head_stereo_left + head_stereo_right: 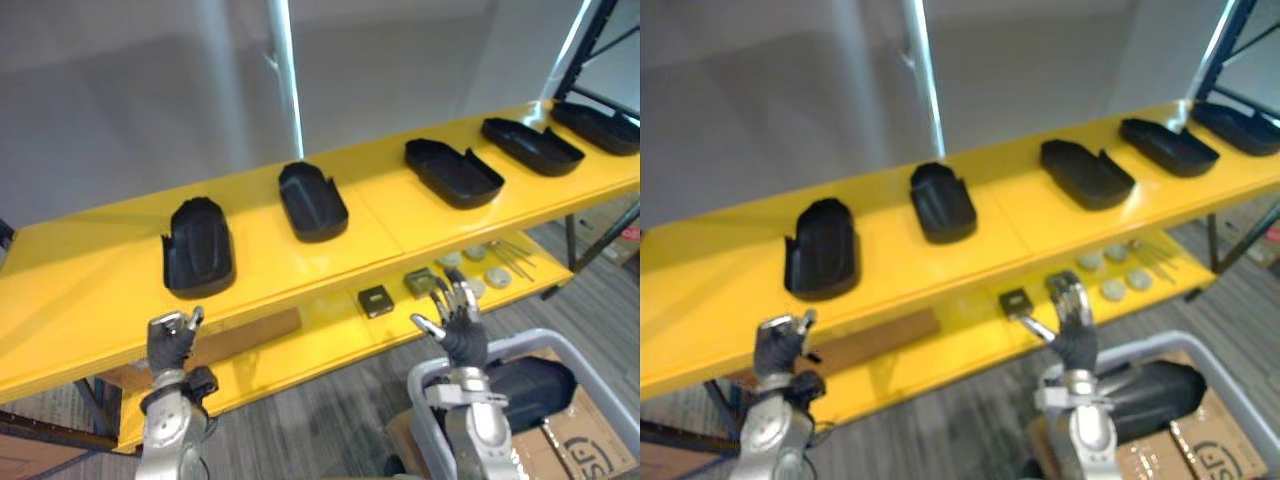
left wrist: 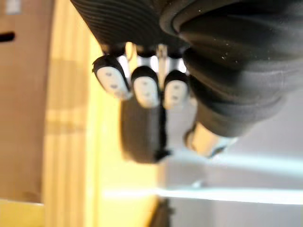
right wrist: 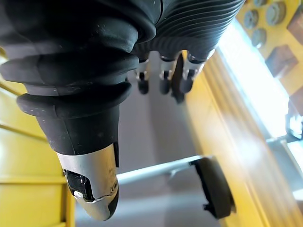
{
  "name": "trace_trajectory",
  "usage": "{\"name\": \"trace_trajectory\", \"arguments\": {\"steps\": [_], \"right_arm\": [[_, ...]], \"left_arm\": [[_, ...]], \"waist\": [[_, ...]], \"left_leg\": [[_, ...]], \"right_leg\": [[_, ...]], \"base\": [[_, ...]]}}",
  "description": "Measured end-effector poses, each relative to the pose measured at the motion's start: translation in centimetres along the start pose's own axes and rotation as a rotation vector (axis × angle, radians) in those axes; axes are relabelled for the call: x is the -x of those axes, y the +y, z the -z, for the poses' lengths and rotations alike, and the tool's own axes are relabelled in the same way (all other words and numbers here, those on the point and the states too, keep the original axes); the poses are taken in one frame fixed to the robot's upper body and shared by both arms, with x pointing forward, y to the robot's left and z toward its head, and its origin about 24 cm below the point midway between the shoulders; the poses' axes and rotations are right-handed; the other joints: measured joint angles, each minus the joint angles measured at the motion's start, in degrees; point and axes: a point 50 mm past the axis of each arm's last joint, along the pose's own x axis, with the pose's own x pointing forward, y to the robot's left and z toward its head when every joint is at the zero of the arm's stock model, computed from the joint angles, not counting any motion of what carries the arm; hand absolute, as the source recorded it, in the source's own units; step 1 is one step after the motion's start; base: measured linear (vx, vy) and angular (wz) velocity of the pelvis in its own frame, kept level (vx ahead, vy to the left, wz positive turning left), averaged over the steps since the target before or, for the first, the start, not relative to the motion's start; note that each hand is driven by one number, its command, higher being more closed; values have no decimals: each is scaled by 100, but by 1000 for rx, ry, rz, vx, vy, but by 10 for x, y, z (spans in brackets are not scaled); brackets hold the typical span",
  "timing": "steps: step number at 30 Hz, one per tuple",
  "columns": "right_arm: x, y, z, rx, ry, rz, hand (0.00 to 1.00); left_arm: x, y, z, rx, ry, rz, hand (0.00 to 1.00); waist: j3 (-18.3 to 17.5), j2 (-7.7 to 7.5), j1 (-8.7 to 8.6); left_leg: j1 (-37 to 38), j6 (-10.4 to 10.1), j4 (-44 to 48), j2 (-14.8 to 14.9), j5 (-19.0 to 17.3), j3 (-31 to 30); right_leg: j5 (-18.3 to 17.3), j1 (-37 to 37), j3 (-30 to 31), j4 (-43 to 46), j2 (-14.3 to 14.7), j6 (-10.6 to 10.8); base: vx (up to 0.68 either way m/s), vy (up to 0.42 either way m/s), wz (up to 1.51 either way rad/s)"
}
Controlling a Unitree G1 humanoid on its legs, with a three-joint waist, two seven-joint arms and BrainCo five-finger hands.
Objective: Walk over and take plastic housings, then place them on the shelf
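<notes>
On the top board of the yellow shelf [image 1: 90,270], five black plastic housings [image 1: 312,200] sit in a row. Below, the left hand [image 1: 172,342] is curled and empty, and the right hand [image 1: 462,335] is slack-fingered and empty. Another housing [image 1: 535,385] (probably next) lies in the grey bin [image 1: 598,392].

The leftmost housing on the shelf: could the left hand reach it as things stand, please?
Probably yes: the left hand hovers just before the leftmost housing, holding nothing, with bare shelf between them.
</notes>
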Motion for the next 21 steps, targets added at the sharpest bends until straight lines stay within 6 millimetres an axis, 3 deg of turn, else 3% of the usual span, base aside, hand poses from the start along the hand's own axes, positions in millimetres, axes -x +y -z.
{"name": "trace_trajectory", "arguments": {"steps": [10,17,21], "right_arm": [[0,-1,0,10,3,-12,0],[-2,-5,-2,38,1,-44,0],[-2,-8,-3,48,-1,-57,0]], "left_arm": [[-33,-11,1,-20,20,-51,100],[-55,-4,1,-79,37,-103,100],[-62,-2,13,-97,96,-146,100]], "waist": [[2,-39,-178],[20,-9,-280],[68,48,-301]], "left_leg": [[110,-24,11,65,-31,170],[183,-17,7,78,-40,355],[184,-14,6,77,-42,461]], "right_leg": [[15,-1,151,-1,73,-24],[32,-30,306,-2,101,-42],[45,-92,410,-2,111,-59]], "base": [[-11,-2,-8],[-19,4,-12],[-22,6,-13]]}}
